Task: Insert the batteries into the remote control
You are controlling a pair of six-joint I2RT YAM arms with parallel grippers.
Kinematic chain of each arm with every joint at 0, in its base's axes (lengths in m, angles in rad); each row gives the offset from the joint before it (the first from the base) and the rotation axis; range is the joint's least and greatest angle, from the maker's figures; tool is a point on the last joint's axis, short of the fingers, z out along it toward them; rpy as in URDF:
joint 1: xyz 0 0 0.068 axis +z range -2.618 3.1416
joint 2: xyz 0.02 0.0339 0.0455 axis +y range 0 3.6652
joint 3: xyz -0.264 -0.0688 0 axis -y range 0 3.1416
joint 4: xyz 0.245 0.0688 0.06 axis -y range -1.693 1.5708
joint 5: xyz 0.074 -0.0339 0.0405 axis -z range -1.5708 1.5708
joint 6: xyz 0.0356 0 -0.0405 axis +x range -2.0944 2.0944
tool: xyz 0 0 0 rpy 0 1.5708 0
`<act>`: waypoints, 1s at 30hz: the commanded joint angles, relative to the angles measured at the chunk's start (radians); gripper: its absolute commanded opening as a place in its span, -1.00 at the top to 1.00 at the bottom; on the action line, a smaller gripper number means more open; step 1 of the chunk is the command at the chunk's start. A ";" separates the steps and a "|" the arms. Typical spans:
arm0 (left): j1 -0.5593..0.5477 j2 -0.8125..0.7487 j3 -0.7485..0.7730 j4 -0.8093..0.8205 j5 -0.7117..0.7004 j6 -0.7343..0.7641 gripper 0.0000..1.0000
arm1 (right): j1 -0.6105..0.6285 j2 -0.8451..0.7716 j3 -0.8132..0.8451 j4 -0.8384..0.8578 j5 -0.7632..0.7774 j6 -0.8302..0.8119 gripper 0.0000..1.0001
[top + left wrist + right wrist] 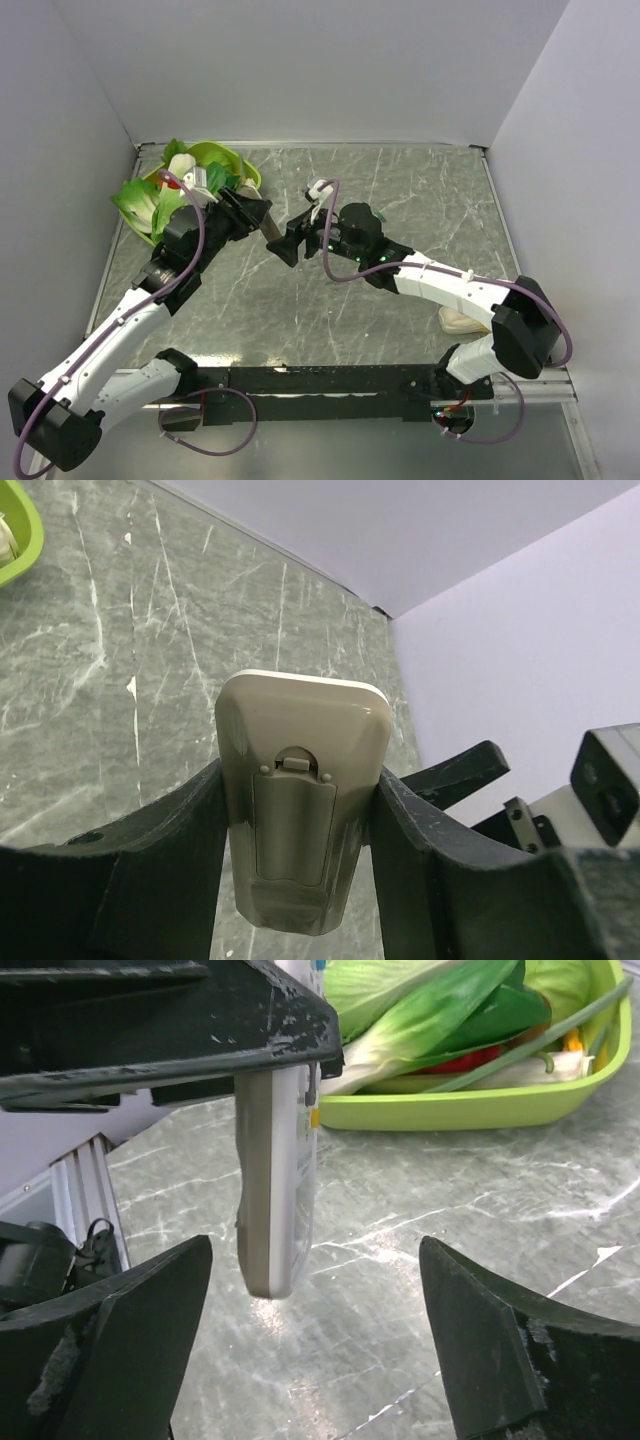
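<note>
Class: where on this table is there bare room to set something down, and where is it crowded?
Bare: the table at far right, between right arm and back wall; also near centre, between both arms. Crowded: the green bowl corner and where left gripper faces right gripper.

The left arm (pixel 110 345), at seven o'clock in the overhead view, and the right arm (pixel 455 285), at four o'clock, share one build: glossy white plastic shells between bulky matte black joint housings. A thin purple cable (pixel 203 235) loops loosely along each. Small green lights (pixel 384 259) glow on the right arm's black wrist. A flat black base bar (pixel 320 380) spans six o'clock. The left gripper (pixel 300 775) and the right gripper (pixel 315 1245) have thick matte black wedge fingers, scuffed pale along their edges.
</note>
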 commanded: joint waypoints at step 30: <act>0.152 -0.250 -0.146 0.295 0.252 0.124 -0.75 | -0.060 -0.030 0.067 0.166 -0.247 0.183 1.00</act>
